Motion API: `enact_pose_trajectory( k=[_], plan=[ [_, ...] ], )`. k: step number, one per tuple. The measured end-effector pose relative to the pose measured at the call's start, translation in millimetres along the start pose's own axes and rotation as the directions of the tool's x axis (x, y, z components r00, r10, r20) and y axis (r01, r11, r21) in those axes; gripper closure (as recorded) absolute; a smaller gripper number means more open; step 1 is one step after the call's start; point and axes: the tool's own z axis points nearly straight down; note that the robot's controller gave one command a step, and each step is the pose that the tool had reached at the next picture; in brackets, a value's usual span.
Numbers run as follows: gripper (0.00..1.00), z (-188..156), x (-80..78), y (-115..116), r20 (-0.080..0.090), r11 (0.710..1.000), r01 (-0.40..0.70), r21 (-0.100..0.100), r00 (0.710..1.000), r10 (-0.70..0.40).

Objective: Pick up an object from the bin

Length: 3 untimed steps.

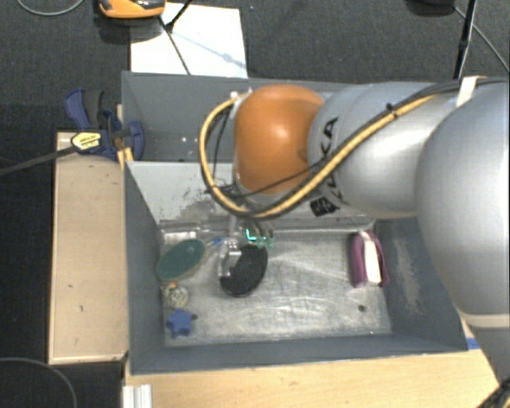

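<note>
At nine o'clock in the grey metal bin [319, 312], the gripper [237, 253] overhangs a black rounded lump [244, 276], likely light and slick; pinch its narrow width. Jaws: cannot tell.

Dark grey carpeted floor [48, 48] spreads around the spot where I work, evenly lit. On the far side a white sheet of paper [211, 36] lies flat, crossed by a thin black cable [177, 52]. An orange-and-black device [131, 8] sits at the top edge.
</note>
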Motion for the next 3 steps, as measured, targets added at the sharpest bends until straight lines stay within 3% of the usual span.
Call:
enact_pose_trajectory(
  k=[1, 2, 3],
  plan=[
    [0.00, 76, -3.5, -15, 0.001, 0.997, -0.080, 0.001, 0.997, 0.080],
    [0.00, 94, 12.0, -61, 0.013, 0.995, -0.101, -0.007, 0.995, 0.101],
    [1.00, 91, 9.2, -60, 0.021, 0.995, -0.102, -0.007, 0.995, 0.103]
  ],
)
